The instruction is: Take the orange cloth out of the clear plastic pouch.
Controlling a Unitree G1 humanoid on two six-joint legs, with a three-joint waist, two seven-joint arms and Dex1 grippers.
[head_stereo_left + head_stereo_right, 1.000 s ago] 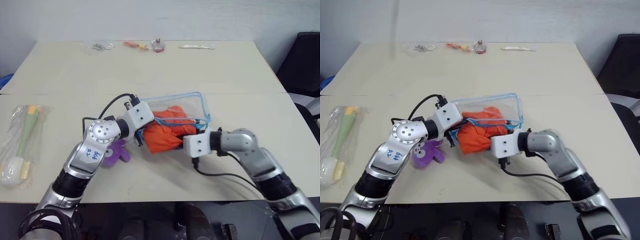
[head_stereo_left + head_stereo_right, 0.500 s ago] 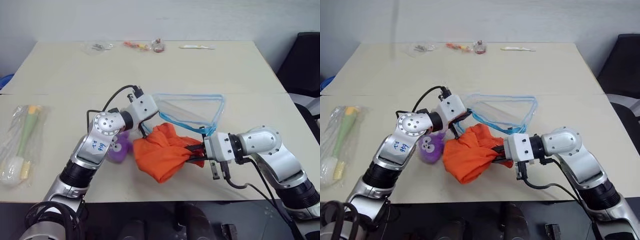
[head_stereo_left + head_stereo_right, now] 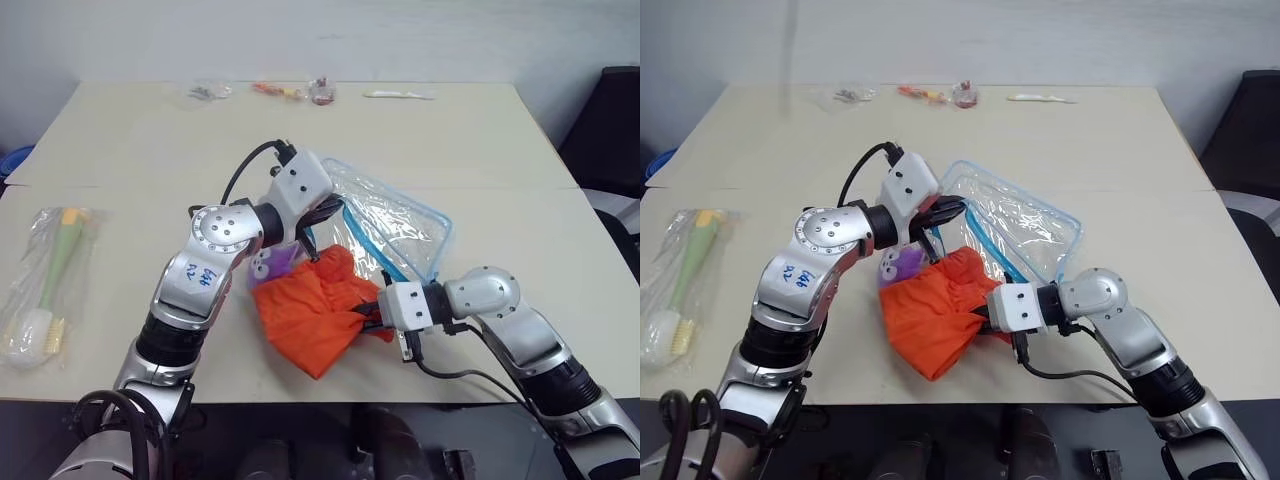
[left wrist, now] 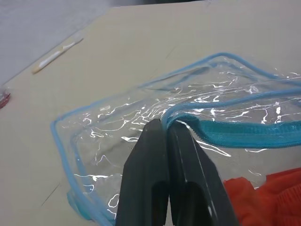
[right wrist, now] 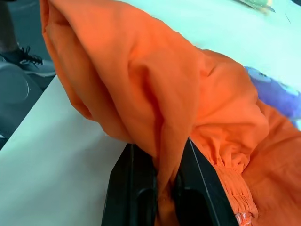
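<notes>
The orange cloth (image 3: pixel 310 312) hangs in a bunch outside the clear plastic pouch (image 3: pixel 398 228), low over the table's near middle. My right gripper (image 3: pixel 364 312) is shut on a fold of the orange cloth (image 5: pixel 155 117) at its right side. My left gripper (image 3: pixel 322 212) is shut on the blue-edged rim of the pouch (image 4: pixel 141 127) and holds it lifted and tilted. The pouch looks empty, its far end lying toward the right.
A small purple bunny plush (image 3: pixel 272 264) sits under my left gripper, just behind the cloth. A thin clear bag with a green-yellow brush (image 3: pixel 42 285) lies at the left edge. Small items (image 3: pixel 290 92) line the table's far edge. A dark chair (image 3: pixel 612 120) stands at the right.
The orange cloth has come fully out of the pouch, drawn toward me by my right gripper. My left gripper has risen and shifted right with the pouch's rim, tilting the pouch.
</notes>
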